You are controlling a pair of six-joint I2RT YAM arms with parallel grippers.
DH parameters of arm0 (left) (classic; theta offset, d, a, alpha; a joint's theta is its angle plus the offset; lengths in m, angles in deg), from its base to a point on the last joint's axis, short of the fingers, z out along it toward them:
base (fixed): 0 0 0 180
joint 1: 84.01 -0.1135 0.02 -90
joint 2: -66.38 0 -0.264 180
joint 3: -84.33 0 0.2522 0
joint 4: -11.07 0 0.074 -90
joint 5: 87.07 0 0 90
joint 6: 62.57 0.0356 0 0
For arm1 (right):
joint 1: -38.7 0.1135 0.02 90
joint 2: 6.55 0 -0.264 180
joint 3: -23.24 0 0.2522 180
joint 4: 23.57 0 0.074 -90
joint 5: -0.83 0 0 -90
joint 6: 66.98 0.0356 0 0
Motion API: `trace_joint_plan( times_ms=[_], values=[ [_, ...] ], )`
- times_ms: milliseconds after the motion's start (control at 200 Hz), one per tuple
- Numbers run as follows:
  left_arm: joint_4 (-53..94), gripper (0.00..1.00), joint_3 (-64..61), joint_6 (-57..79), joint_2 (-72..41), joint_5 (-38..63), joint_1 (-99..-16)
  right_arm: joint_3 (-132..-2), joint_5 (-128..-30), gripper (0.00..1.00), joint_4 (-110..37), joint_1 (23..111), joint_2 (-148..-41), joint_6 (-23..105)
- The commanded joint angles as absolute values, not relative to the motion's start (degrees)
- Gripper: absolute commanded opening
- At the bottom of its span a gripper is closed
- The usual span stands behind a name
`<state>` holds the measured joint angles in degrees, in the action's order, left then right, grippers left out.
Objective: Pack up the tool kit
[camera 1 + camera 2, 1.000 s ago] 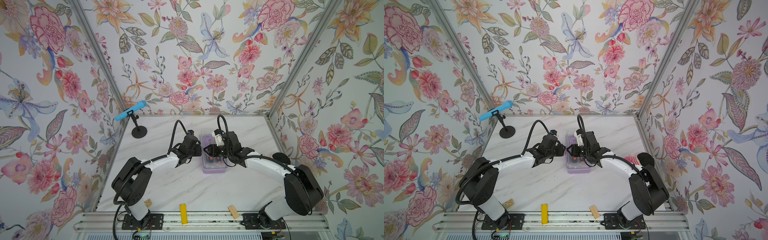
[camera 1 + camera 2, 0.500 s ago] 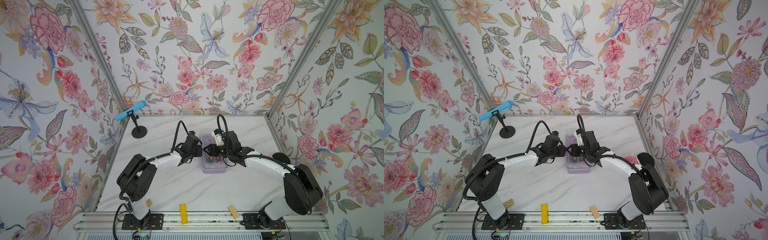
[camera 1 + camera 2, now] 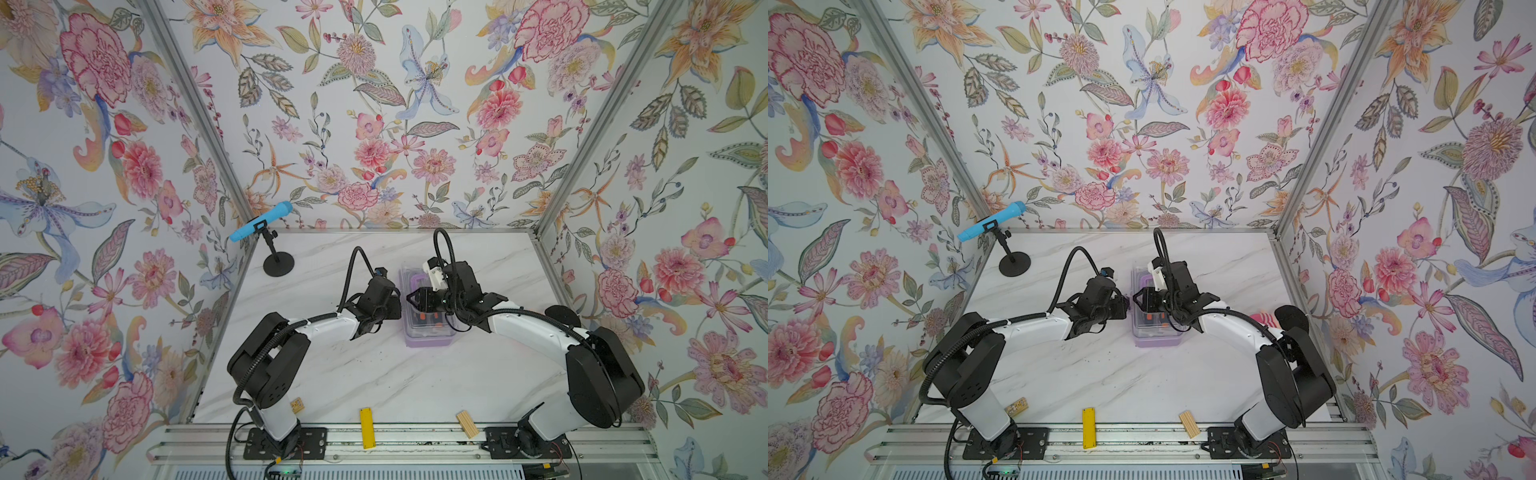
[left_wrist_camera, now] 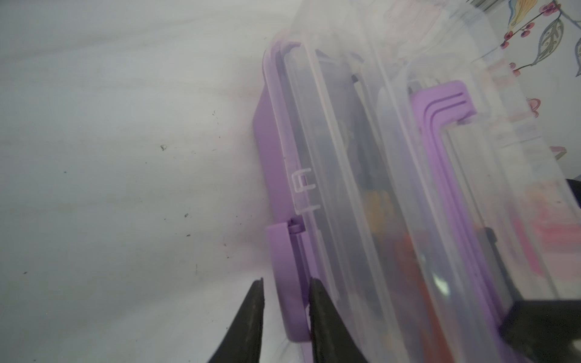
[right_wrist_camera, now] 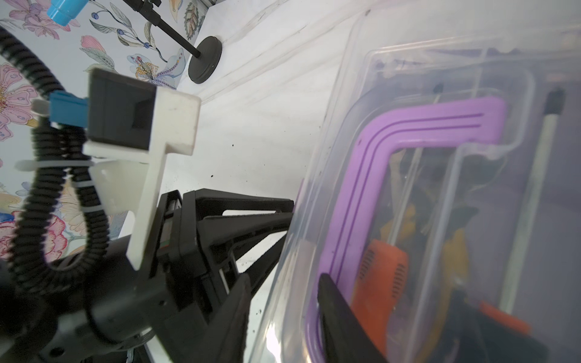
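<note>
One lilac plastic case (image 3: pixel 428 341), clear lid (image 4: pixel 342 132), rounded latch (image 4: pixel 286 276)

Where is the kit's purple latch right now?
On the left edge of the tool kit, central in a top view; the left wrist view shows the purple latch between the left end effector's fingers.

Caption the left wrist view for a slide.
Left gripper jaws straddling the purple latch of the clear-lidded tool kit on the marble table.
</note>
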<state>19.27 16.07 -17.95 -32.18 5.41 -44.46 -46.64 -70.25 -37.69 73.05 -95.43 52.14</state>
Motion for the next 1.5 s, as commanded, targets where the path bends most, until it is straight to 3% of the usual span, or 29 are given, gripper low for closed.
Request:
trace_joint_plan(
  times_ms=[0, 515, 741, 1076, 1496],
  values=[
    [22.28, 0.27, 18.37, -17.36, -30.04, 3.94, -45.7, -44.4, -71.33, 0.38, -48.43, 73.24, -98.99, 51.84],
    [7.7, 0.28, 23.48, -19.92, -31.03, 11.75, -47.8, -44.67, -70.72, 0.38, -48.39, 73.17, -100.46, 51.61],
    [5.36, 0.39, 26.49, -20.55, -29.53, 11.38, -47.89, -44.37, -70.61, 0.38, -48.42, 73.19, -100.53, 51.62],
    [-5.94, 0.45, 32.51, -23.02, -29.12, 14.92, -49.3, -44.72, -70.33, 0.39, -48.28, 73.16, -101.11, 51.56],
    [-16.17, 0.44, 33.99, -24.31, -32.92, 20.23, -50.44, -44.73, -70.31, 0.39, -48.39, 72.98, -101.3, 51.96]
  ],
)
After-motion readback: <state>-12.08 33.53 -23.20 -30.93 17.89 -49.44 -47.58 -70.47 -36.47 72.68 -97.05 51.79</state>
